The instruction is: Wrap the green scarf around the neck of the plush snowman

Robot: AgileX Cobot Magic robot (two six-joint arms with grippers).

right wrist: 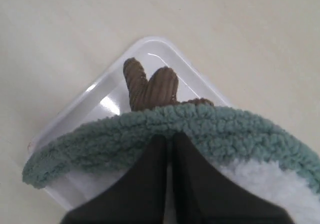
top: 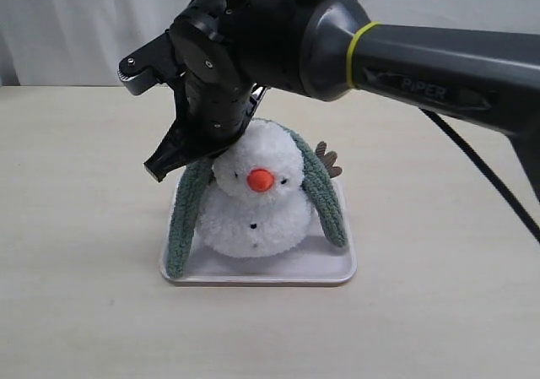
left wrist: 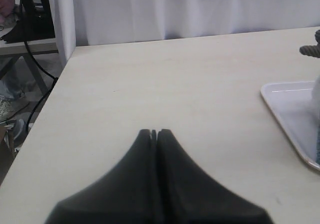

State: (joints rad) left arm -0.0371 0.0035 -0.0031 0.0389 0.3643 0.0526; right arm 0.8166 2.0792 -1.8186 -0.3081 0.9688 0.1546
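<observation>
The thick, fuzzy green scarf [top: 187, 219] lay draped over the fluffy, round plush snowman [top: 253, 219], above which the right gripper [right wrist: 169, 138] had its smooth black jaws pressed together at the knit's edge.

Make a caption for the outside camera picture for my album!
Closed right gripper leans over a plush snowman on a white tray, green scarf hanging down both its sides.

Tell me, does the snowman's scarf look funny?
Yes. The green scarf lies high over the head of the plush snowman, not in the neck groove. Its two ends hang loose down both sides to the white tray, with nothing crossing in front.
</observation>
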